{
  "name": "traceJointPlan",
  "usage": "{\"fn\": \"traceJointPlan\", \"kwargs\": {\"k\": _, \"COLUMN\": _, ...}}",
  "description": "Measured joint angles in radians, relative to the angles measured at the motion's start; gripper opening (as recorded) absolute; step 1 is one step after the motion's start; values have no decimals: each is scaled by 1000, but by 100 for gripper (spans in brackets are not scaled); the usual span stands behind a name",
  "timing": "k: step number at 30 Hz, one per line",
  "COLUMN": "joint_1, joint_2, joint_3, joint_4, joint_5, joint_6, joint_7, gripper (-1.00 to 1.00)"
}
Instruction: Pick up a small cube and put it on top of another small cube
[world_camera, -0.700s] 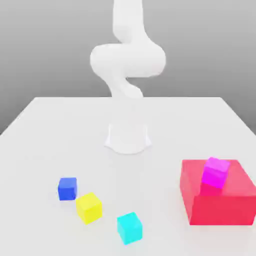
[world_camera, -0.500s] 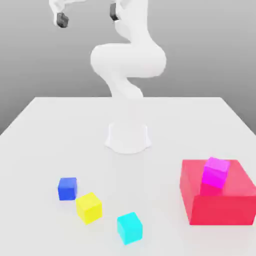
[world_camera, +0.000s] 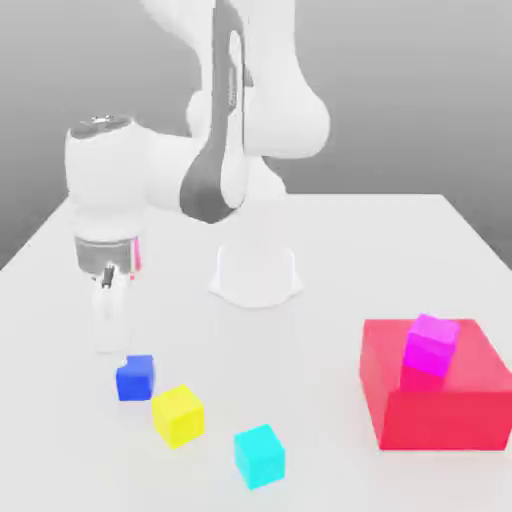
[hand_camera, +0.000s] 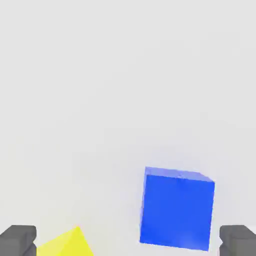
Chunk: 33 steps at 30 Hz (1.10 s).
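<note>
The small deep-blue cube (world_camera: 135, 377) rests on the white table toward the exterior view's left. A yellow cube (world_camera: 178, 415) and a cyan cube (world_camera: 259, 456) lie in a row beside it. My gripper (world_camera: 111, 343) hangs low over the table, just behind and slightly left of the blue cube, and holds nothing. In the hand view the blue cube (hand_camera: 176, 207) sits between the two dark fingertips (hand_camera: 17, 241), nearer one of them. A corner of the yellow cube (hand_camera: 67, 244) shows too. The gripper (hand_camera: 129, 244) stands open wide.
A large red block (world_camera: 440, 395) stands at the exterior view's right with a magenta cube (world_camera: 431, 345) on top. The arm's white base (world_camera: 256, 275) sits mid-table, and the bent arm reaches over the table's left half.
The hand has swung down from high above the table to just over the surface beside the blue cube. No cube has moved.
</note>
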Motion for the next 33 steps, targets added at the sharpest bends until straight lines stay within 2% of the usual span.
{"fn": "traceJointPlan", "kwargs": {"k": 5, "joint_1": -29, "joint_2": 181, "joint_3": 40, "joint_4": 27, "joint_5": 35, "joint_6": 147, "joint_7": -18, "gripper": 0}}
{"fn": "traceJointPlan", "kwargs": {"k": 6, "joint_1": -35, "joint_2": 217, "joint_3": 46, "joint_4": 34, "joint_5": 35, "joint_6": 176, "joint_7": -18, "gripper": -100}}
{"fn": "traceJointPlan", "kwargs": {"k": 13, "joint_1": -39, "joint_2": 226, "joint_3": 50, "joint_4": 35, "joint_5": 33, "joint_6": 186, "joint_7": -15, "gripper": -100}}
{"fn": "traceJointPlan", "kwargs": {"k": 21, "joint_1": -34, "joint_2": -30, "joint_3": 34, "joint_4": -10, "joint_5": -12, "joint_6": -25, "joint_7": 8, "gripper": -100}}
{"fn": "traceJointPlan", "kwargs": {"k": 33, "joint_1": 130, "joint_2": -121, "joint_3": 68, "joint_4": 75, "joint_5": -10, "joint_6": -202, "joint_7": -502, "gripper": -100}}
